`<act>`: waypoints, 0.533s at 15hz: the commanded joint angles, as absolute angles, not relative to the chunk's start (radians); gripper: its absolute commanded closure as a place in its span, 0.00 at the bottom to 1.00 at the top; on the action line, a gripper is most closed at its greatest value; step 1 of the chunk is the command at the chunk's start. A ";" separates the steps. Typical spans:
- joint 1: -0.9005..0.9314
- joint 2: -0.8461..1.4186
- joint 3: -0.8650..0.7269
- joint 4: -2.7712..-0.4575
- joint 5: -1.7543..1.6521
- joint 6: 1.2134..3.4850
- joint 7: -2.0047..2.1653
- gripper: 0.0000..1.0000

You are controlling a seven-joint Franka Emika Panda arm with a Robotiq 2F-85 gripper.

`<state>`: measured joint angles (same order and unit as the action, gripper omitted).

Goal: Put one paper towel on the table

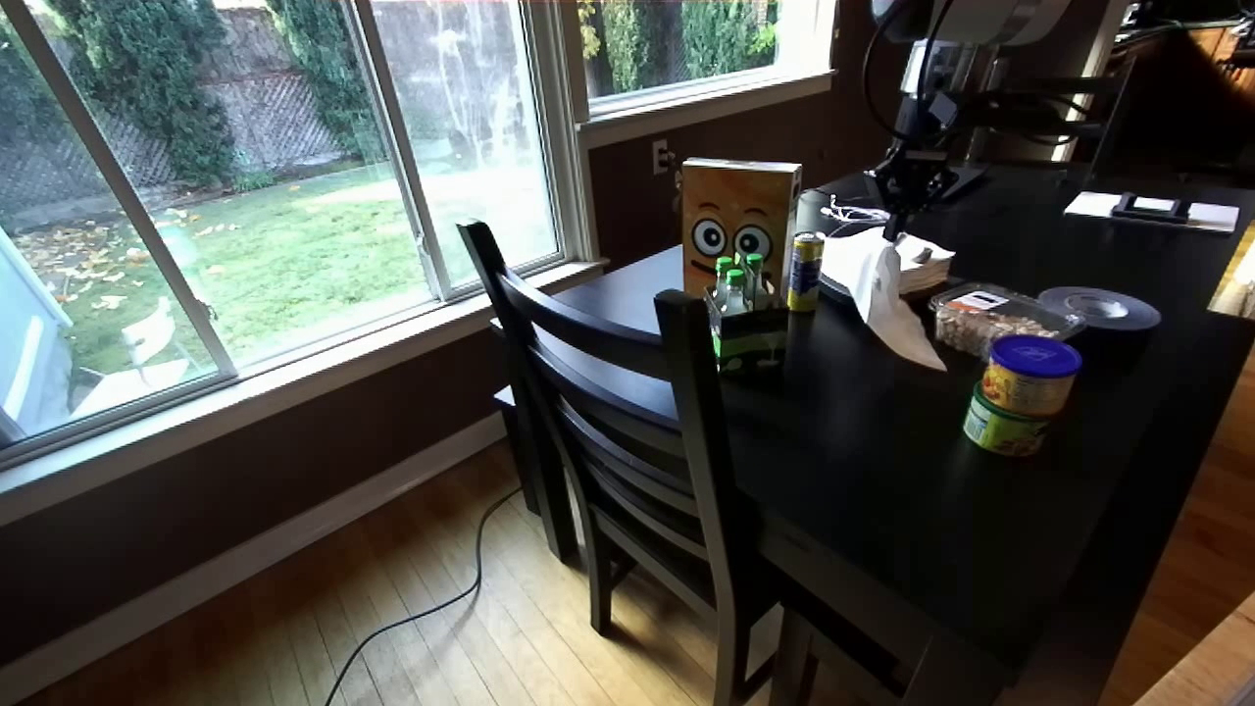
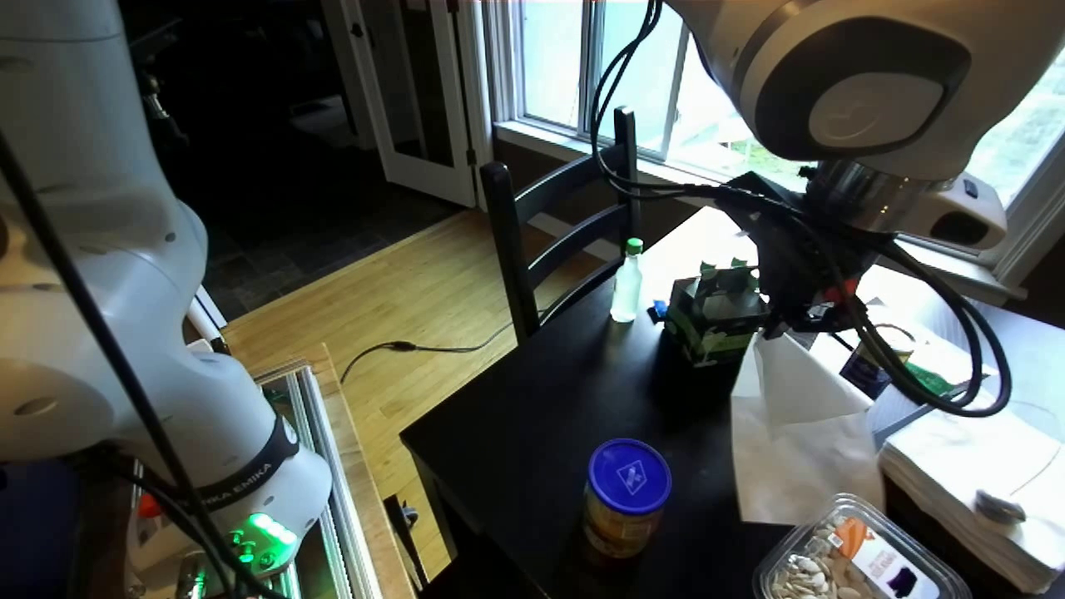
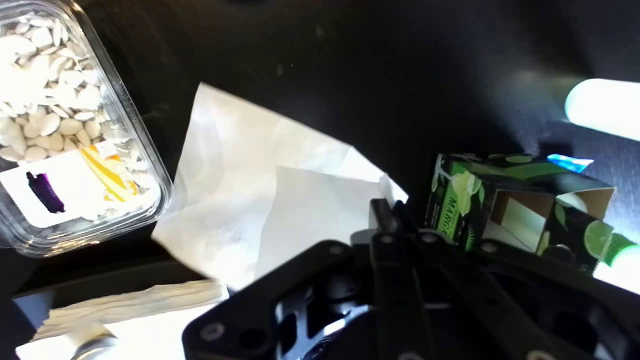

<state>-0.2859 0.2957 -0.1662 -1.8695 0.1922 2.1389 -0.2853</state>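
Note:
The paper towel is a thin white sheet hanging from my gripper. In an exterior view the sheet hangs folded, its top pinched at the fingertips. In the wrist view my gripper is shut on one corner of the sheet, which spreads out to the left. The sheet hangs over the dark table, beside the white stack. I cannot tell whether its lower edge touches the table.
A clear box of seeds stands close to the sheet's lower edge. A green bottle carton stands near the gripper. Blue-lidded cans, a tape roll, a drink can and an orange box also stand there.

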 commanded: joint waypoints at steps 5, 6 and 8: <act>-0.287 0.275 -0.158 -1.887 0.191 2.106 -0.349 0.99; -0.287 0.276 -0.158 -1.887 0.191 2.106 -0.349 0.99; -0.288 0.276 -0.158 -1.887 0.191 2.106 -0.349 0.99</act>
<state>-0.2850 0.2754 -0.1600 -1.8897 0.1920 2.1087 -0.3490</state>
